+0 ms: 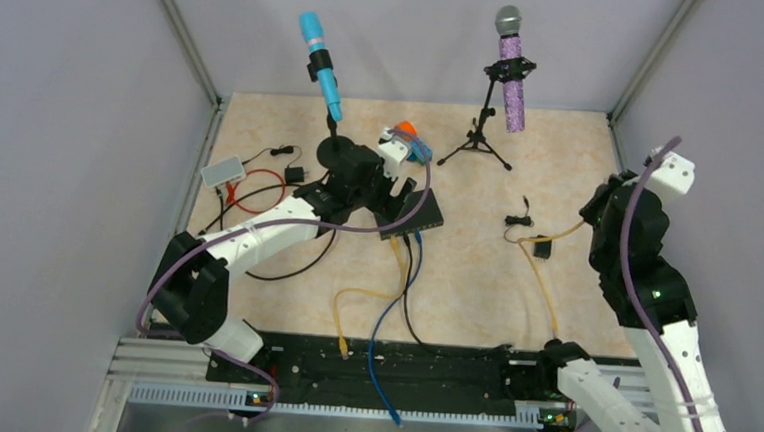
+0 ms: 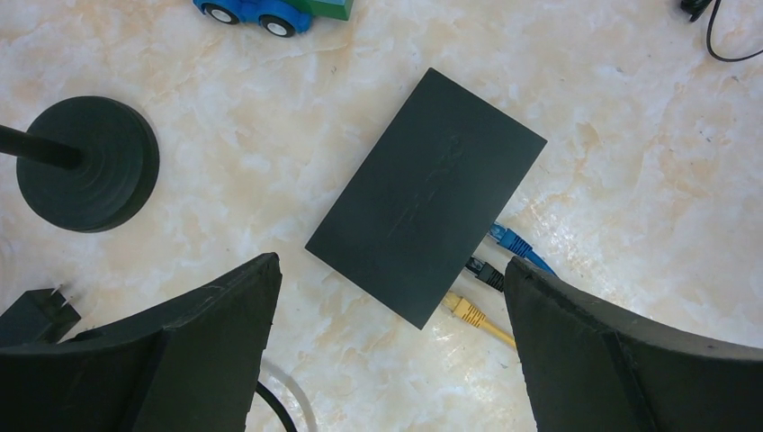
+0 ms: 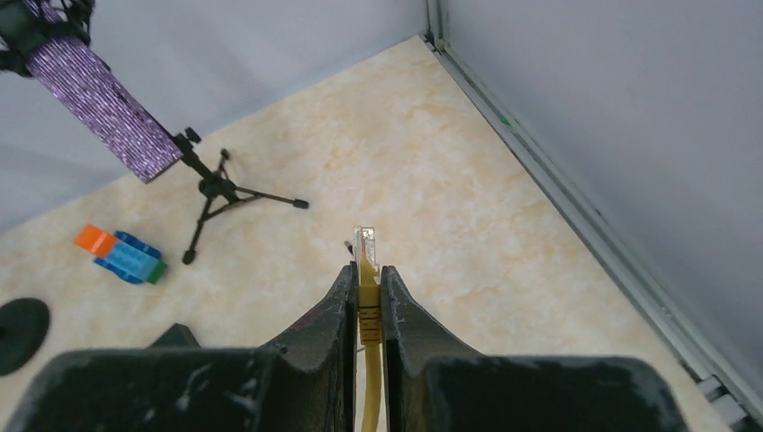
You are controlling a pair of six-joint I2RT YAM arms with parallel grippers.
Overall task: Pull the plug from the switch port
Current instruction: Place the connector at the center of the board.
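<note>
Props at the back
Blue microphone [image 1: 322, 67] on a round base [image 2: 87, 164], purple glitter microphone [image 1: 511, 84] on a tripod [image 1: 476, 142], brick car [image 3: 126, 259] between them.

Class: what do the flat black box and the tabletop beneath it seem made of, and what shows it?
The black box is likely matte plastic or painted metal: dull, even surface with faint scuffs. The tabletop looks smooth and marble-patterned, probably laminate: veined print, soft glossy highlights.

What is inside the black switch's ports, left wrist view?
Along one edge of the switch sit a blue plug, a black plug and a yellow plug, side by side. The sockets themselves are hidden under the box's top, so empty ones cannot be seen.
</note>
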